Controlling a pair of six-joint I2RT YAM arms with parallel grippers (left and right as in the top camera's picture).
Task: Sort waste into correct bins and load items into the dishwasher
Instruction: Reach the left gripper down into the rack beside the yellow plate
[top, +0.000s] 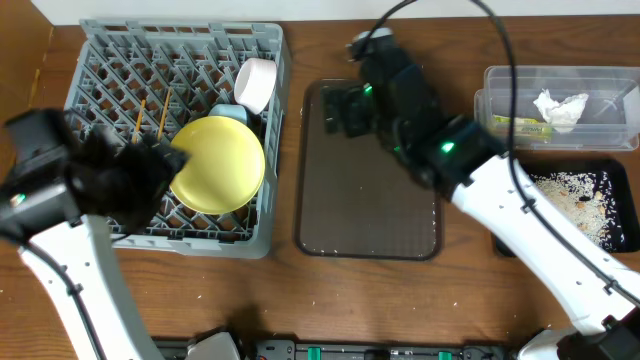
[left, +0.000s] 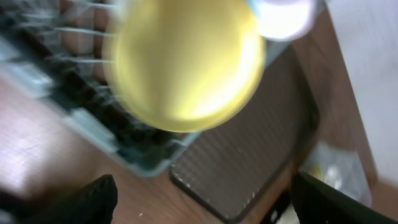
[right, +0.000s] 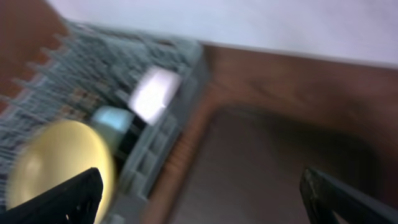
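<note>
The grey dishwasher rack (top: 92, 45) stands at the left. In it, the yellow plate (top: 218, 163) leans among the pegs, with the light blue bowl (top: 228, 112) and the pinkish-white bowl (top: 255, 83) behind it and the wooden chopsticks (top: 140, 120) to its left. My left gripper (top: 165, 160) hovers open by the plate's left edge, holding nothing; its wrist view shows the plate (left: 186, 62) beyond the spread fingers (left: 93, 202). My right gripper (top: 340, 110) is open and empty over the brown tray's far left corner, its fingers (right: 348, 196) wide apart.
A dark brown serving tray (top: 370, 200) lies in the middle. At the right, the clear tub (top: 600, 80) holds the white tissue (top: 560, 108) and the wrapper (top: 520, 125). The black tray (top: 625, 235) below it holds rice scraps (top: 590, 200).
</note>
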